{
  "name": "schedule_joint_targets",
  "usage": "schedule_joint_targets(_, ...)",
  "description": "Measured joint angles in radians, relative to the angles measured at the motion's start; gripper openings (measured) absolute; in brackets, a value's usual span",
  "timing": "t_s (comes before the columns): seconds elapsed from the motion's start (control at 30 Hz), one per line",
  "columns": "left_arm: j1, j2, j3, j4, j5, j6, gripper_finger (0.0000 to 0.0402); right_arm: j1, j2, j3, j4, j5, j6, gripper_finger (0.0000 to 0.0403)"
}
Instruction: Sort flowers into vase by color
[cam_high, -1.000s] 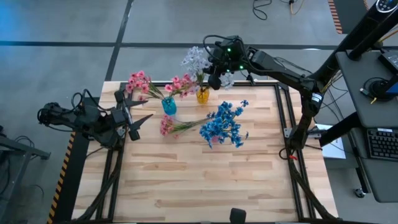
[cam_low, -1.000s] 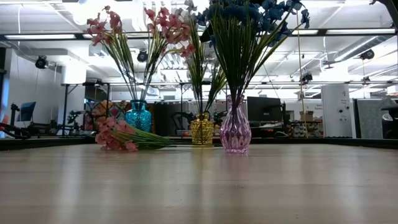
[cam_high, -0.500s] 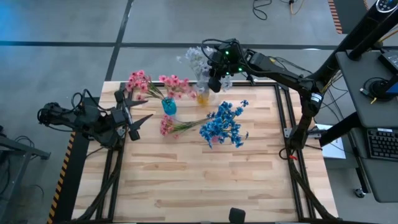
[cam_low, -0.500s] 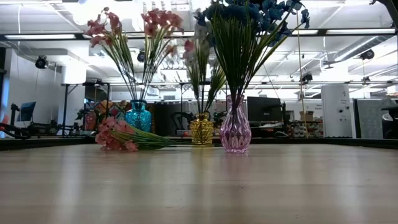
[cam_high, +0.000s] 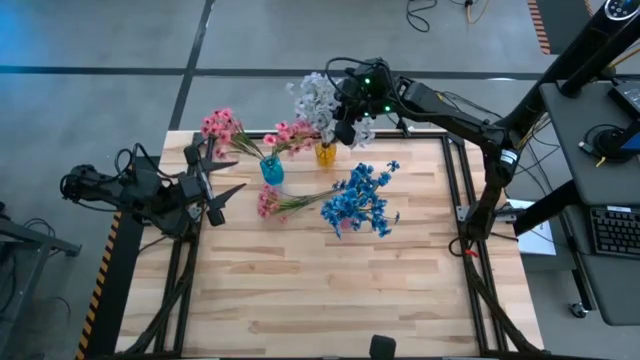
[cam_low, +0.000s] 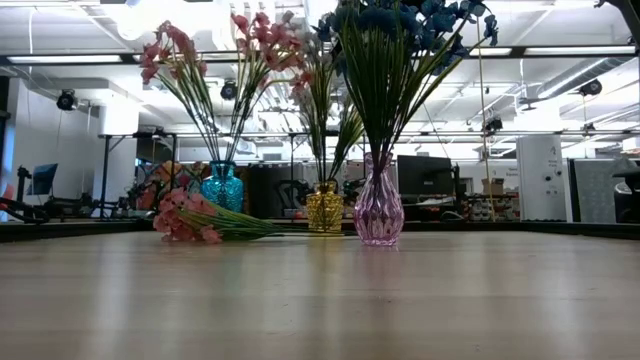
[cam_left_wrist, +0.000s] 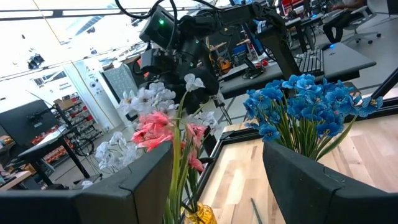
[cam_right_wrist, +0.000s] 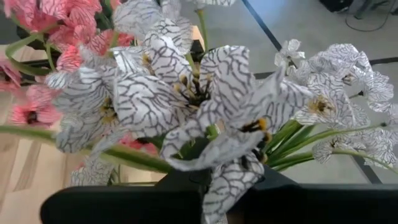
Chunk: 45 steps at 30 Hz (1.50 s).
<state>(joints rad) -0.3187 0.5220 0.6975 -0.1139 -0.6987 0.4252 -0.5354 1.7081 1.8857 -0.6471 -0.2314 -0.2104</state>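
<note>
White, dark-veined flowers (cam_high: 318, 98) (cam_right_wrist: 186, 93) stand with their stems in the yellow vase (cam_high: 326, 154) (cam_low: 324, 208) at the table's far edge. My right gripper (cam_high: 345, 128) is shut among them, above the vase. Pink flowers (cam_high: 222, 128) stand in the teal vase (cam_high: 271, 170) (cam_low: 222, 186). Blue flowers (cam_high: 362, 198) fill the pink glass vase (cam_low: 379, 212). One pink spray (cam_high: 275, 202) (cam_low: 195, 218) lies flat on the table. My left gripper (cam_high: 218, 190) (cam_left_wrist: 211, 180) waits open at the table's left edge, level and touching nothing. My right gripper is shut on the white flowers high up, where the green stems (cam_right_wrist: 280, 149) run together under the blooms. Petals cover the place of contact, so the kind of hold is hidden. The fingers slant down from the table's right. The stems' lower ends stay in the yellow vase.
The three vases stand close together in the far half of the table. The near half is bare wood (cam_high: 330, 290). A black frame (cam_high: 455, 190) edges the table. Desks and monitors show in the room beyond.
The white blooms have swung toward the table's left and come back, with their stems still in the yellow vase. The pink blooms beside them swayed too. My right gripper has stayed shut, roughly in place.
</note>
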Motion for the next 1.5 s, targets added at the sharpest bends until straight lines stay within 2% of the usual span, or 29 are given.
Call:
schedule_joint_targets(0.37,0.0,0.0,0.0,-0.002,0.0,0.0,0.023,0.0,0.0,0.001,-0.017,0.0,-0.021,0.0019)
schedule_joint_targets(0.5,0.0,0.0,0.0,-0.003,0.0,0.0,0.023,0.0,0.0,0.001,-0.021,0.006,-0.013,0.006)
schedule_joint_targets(0.63,0.0,0.0,0.0,-0.003,0.0,0.0,0.023,0.001,0.0,0.001,-0.023,0.077,-0.009,0.0118)
schedule_joint_targets(0.73,0.0,0.0,0.0,-0.003,0.0,0.0,0.023,0.0,-0.001,0.001,-0.025,0.086,-0.001,0.0154)
schedule_joint_targets(0.9,0.0,0.0,0.0,-0.006,0.0,0.0,0.023,0.0,-0.023,0.001,-0.029,0.086,0.001,0.0187)
schedule_joint_targets(1.2,0.0,0.0,0.0,-0.008,0.0,0.0,0.023,0.001,-0.094,0.001,-0.032,0.103,0.012,0.0193)
schedule_joint_targets(1.5,0.0,0.015,0.0,-0.009,0.0,0.003,0.023,0.021,-0.188,0.001,-0.111,0.093,0.036,0.0191)
